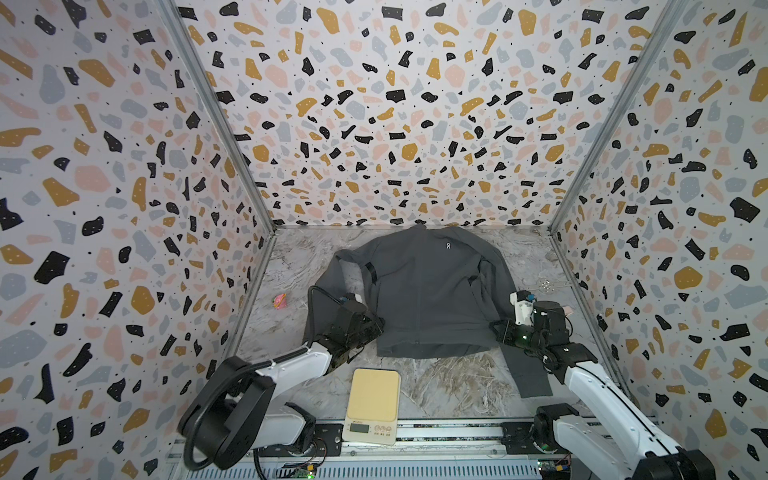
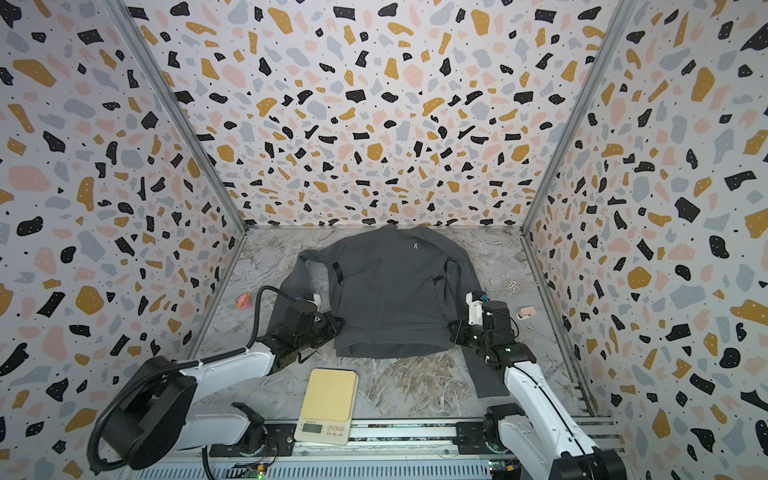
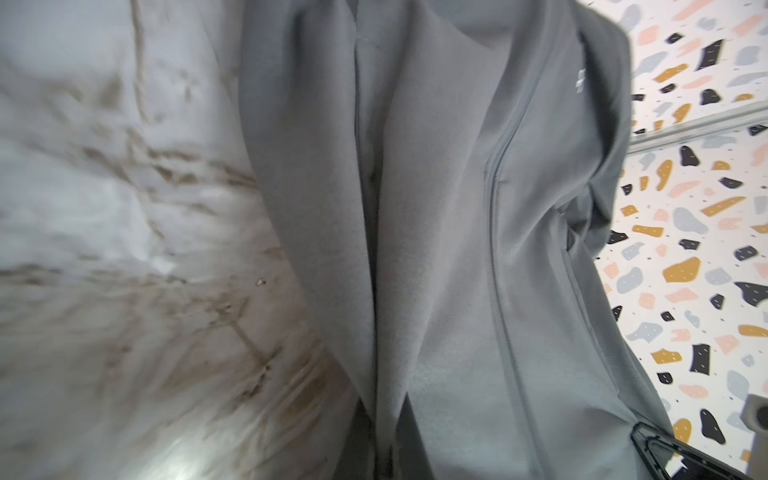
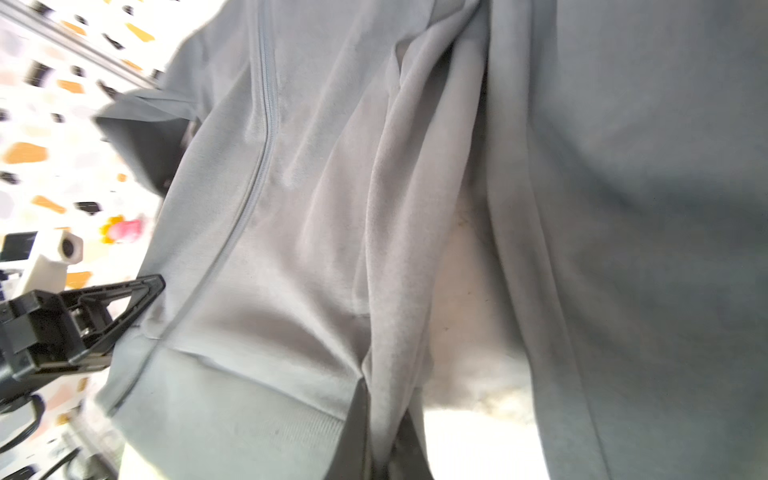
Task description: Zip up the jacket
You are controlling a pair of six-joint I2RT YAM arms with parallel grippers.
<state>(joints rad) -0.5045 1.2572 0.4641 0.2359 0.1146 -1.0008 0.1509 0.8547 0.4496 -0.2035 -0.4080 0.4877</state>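
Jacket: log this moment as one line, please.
jacket flat on table, front up | zipper looks closed where visible | left gripper shut on jacket edge | right gripper shut on opposite edge

Both top views look down from high above the near edge toward the far wall [image 1: 395, 124]. They take in the whole table [image 1: 457, 386] and the jacket [image 1: 424, 291], and they overlap almost wholly. The left wrist camera sits close against the jacket's left side, faces right and catches the right gripper [image 3: 648, 444]. The right wrist camera, close at the right side, faces left and catches the left gripper [image 4: 153, 286]. Both wrist views share the zipper [image 3: 492, 216].
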